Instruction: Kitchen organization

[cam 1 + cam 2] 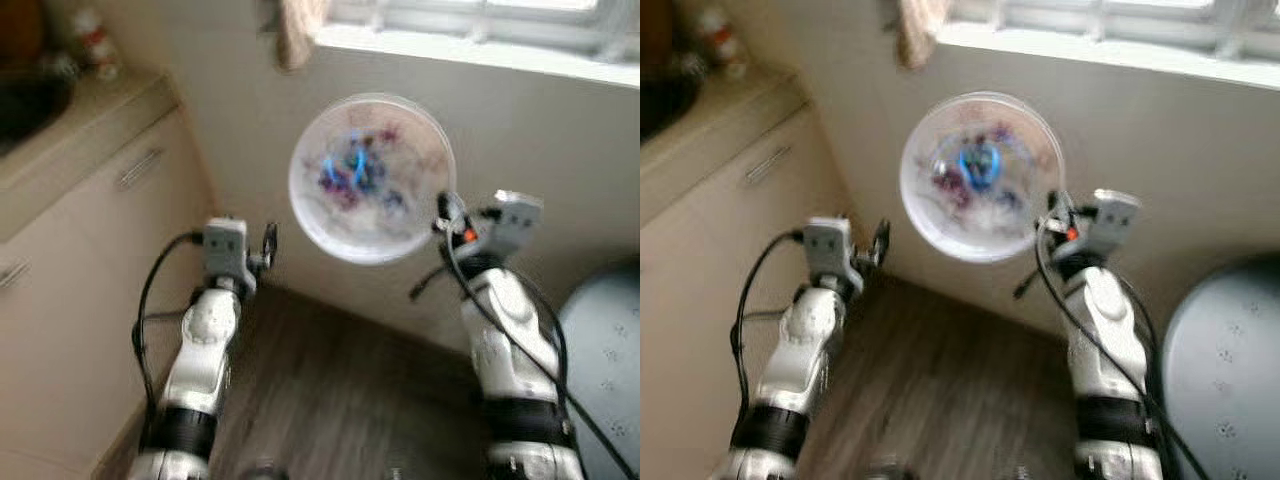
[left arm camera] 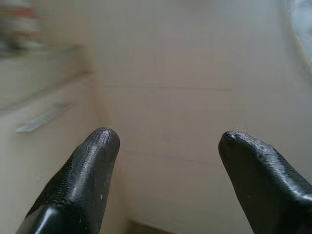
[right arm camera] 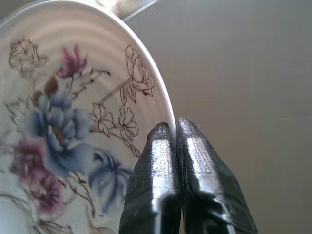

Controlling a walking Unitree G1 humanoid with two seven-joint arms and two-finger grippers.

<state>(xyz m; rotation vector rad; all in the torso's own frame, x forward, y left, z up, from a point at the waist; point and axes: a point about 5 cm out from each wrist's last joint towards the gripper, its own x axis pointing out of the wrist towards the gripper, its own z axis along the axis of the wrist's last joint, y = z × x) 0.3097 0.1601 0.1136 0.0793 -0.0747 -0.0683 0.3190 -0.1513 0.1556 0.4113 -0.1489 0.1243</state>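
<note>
One floral plate [image 1: 371, 178], two hands [image 2: 165, 146] [image 3: 174, 129], one cabinet [image 1: 90, 220], one window [image 1: 480, 20].

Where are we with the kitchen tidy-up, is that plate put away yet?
Not yet. Done: the floral plate is picked up, the right hand pinching its rim, held up before the wall below the window. In hand: carrying it. The left hand is open and empty. Left: setting it down, perhaps toward the cabinets on the left.
</note>
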